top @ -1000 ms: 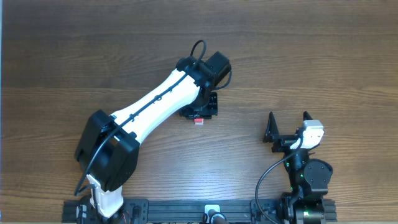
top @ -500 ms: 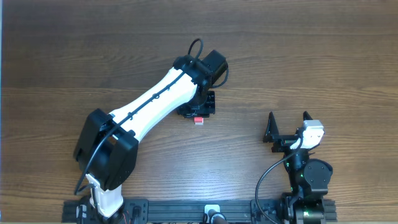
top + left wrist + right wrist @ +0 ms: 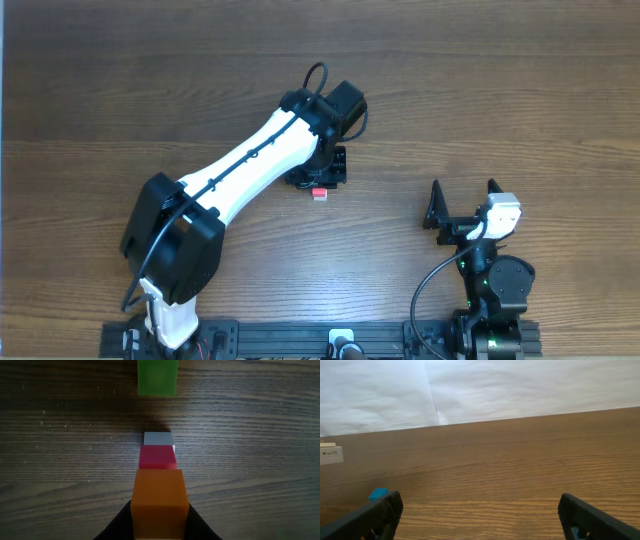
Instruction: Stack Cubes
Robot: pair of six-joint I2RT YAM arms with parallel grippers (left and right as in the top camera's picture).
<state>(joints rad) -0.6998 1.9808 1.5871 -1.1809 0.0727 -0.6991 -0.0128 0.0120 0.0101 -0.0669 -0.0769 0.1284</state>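
My left tool (image 3: pixel 322 176) sits over the middle of the table (image 3: pixel 520 80), clamped on an orange cube (image 3: pixel 160 502); the dark fingers (image 3: pixel 197 527) press its two sides. Just beyond the orange cube lies a red cube (image 3: pixel 157 457), with a grey cube (image 3: pixel 159 438) right against its far edge. I cannot tell whether those two are stacked or side by side, or whether the orange one touches the red. Farther out along the same line, well apart from the grey one, stands a green cube (image 3: pixel 157 377). From above, the red cube peeks out at 6 o'clock of my left tool, just beside it.

My right tool (image 3: pixel 463 192) is at about 4 o'clock from the red cube, well apart, fingers spread wide and holding nothing. In its own wrist view a small blue block (image 3: pixel 378 493) rests on the table near one finger.
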